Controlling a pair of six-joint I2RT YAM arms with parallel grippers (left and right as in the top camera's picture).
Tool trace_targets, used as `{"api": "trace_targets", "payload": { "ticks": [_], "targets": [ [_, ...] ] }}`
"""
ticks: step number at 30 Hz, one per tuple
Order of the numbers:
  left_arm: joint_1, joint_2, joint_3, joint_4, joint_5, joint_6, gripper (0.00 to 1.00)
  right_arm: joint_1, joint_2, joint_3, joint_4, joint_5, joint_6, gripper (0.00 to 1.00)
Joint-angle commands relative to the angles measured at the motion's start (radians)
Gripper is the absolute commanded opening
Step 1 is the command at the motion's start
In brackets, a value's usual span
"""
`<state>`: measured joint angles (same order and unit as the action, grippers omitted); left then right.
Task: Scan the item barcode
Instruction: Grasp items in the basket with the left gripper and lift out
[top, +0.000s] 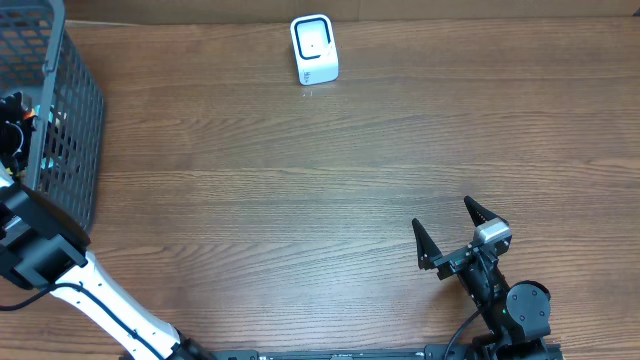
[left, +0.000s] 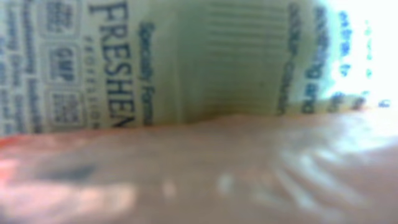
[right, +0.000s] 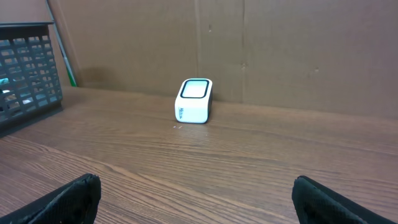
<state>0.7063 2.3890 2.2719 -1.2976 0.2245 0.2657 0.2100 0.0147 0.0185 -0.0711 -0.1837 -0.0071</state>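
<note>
Close-up of a pale green and white printed package (left: 205, 62) with dark blue lettering turned sideways: large capitals "FRESHE", cut off; smaller "Specialty Form", also cut off; a boxed "GMP" badge. Remaining print is too blurred to read.

The middle of the surface (top: 300, 200) lies bare from the basket to the right, leaving wide room to pass. At the far edge only the white scanner (top: 314, 48) stands, with a cardboard wall (right: 280, 43) close behind it. The black mesh basket (top: 70, 110) blocks the far left corner, and the left arm (top: 90, 285) crosses the near left corner.
</note>
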Motion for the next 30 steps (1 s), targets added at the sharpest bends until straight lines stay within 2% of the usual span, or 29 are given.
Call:
{"api": "trace_targets", "payload": {
  "ticks": [1,10,13,15,20,30],
  "targets": [
    [-0.006,-0.177,0.038,0.021,-0.007,-0.071,0.43,-0.005,-0.012,-0.011,0.006,-0.001,0.004,1.00],
    [-0.006,-0.537,0.038,0.079,-0.049,-0.262,0.44,-0.005,-0.012,-0.011,0.006,-0.001,0.004,1.00],
    [-0.024,-0.706,0.038,0.076,-0.024,-0.323,0.40,-0.005,-0.012,-0.011,0.006,-0.001,0.004,1.00],
    [-0.083,-0.809,0.038,0.052,-0.014,-0.341,0.36,-0.005,-0.012,-0.011,0.006,-0.001,0.004,1.00],
    [-0.273,-0.934,0.038,-0.014,-0.072,-0.342,0.34,-0.005,-0.012,-0.011,0.006,-0.001,0.004,1.00],
    [-0.710,-0.933,-0.011,-0.211,-0.159,-0.367,0.31,-0.005,-0.012,-0.011,0.006,-0.001,0.004,1.00]
  ]
}}
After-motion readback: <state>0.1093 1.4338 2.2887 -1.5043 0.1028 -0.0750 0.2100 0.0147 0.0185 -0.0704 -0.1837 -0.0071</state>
